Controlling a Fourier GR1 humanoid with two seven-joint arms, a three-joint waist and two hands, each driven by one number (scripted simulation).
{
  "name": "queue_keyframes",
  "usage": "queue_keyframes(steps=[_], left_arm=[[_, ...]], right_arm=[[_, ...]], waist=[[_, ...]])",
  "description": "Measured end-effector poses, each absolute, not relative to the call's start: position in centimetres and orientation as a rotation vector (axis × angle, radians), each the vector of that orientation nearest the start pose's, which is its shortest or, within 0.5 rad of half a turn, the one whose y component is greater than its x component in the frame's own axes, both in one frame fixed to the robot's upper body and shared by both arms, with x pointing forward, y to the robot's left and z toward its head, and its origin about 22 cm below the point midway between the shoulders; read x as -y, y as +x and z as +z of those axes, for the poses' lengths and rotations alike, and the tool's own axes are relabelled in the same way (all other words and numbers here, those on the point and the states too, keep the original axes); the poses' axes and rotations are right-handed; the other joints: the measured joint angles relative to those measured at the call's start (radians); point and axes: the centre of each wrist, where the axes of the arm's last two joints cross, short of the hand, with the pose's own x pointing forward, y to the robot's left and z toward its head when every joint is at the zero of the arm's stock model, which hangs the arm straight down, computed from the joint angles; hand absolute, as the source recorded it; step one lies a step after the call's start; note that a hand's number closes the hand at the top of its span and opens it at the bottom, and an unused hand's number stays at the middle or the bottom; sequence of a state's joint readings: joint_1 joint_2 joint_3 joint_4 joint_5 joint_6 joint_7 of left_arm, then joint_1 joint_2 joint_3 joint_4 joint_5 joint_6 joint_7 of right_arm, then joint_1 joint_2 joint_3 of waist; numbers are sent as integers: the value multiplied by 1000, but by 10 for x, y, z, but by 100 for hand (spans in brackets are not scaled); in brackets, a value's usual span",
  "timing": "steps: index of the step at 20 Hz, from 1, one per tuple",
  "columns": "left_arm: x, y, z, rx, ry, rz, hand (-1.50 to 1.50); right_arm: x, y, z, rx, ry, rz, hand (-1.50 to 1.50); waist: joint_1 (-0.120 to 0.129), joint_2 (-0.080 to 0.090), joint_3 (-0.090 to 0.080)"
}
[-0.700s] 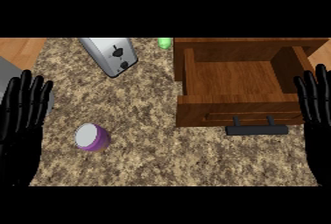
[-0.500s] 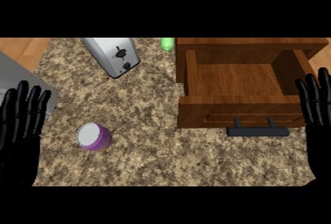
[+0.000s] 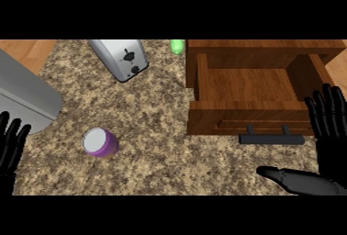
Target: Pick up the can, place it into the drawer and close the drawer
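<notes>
While the can (image 3: 100, 142) stands untouched on the speckled counter (image 3: 169, 160), I have yet to begin the first step of the job, the pick-up. My left hand (image 3: 11, 144) shows at the counter's left edge, fingers straight and up, holding nothing. My right hand (image 3: 330, 120) is raised just right of the drawer (image 3: 247, 98), fingers straight and spread, with its thumb (image 3: 298, 179) stretched out low over the counter; it too holds nothing.

The can, purple with a pale top, sits upright well to the left of the drawer and a little nearer to me than the drawer's front panel. The drawer is pulled out, its wooden floor bare as far as I can see, and its dark handle (image 3: 271, 139) stands out from the front panel toward me. A toaster (image 3: 122, 57) lies beyond the can, up and to the left of the drawer, and a small green thing (image 3: 177, 46) peeks out just left of the drawer's far corner. A grey slab (image 3: 24, 98) fills the area far left of the drawer.

My judgement: the next move calls for a hand to travel to the can, fingers around its side, before any lift. The left hand is much closer to it. After that comes a carry rightward over the drawer's left wall, a release inside, then a push on the front panel.
</notes>
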State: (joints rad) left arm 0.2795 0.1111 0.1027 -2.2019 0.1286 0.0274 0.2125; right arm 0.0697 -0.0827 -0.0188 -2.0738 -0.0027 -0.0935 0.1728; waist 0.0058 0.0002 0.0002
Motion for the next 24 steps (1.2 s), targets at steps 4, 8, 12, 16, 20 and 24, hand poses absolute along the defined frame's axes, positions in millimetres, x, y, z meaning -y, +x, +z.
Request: queue_keyframes(steps=[4, 8, 12, 16, 20, 24], left_arm=[[-288, 149, 112, 1705, 165, 133, -150], [-286, 149, 119, 1698, 166, 139, -150], [-287, 157, 110, 1680, 158, 135, -150], [-283, 168, 99, 1650, 157, 127, -150], [-270, 171, 72, 1612, 159, 128, -150], [-262, 175, 46, 1585, 171, 123, -150]], right_arm=[[258, 203, 109, 1814, -151, -68, -150], [263, 194, 112, 1811, -157, -74, -150], [270, 193, 107, 1808, -168, -69, -150], [276, 192, 100, 1809, -167, -72, -150], [285, 190, 101, 1813, -174, -75, -150], [283, 181, 102, 1824, -176, -70, -150]], waist=[[-2, -1, 0], [-4, -1, 0], [-5, -1, 0], [-7, -1, 0], [-7, -1, 0], [-7, -1, 0]])
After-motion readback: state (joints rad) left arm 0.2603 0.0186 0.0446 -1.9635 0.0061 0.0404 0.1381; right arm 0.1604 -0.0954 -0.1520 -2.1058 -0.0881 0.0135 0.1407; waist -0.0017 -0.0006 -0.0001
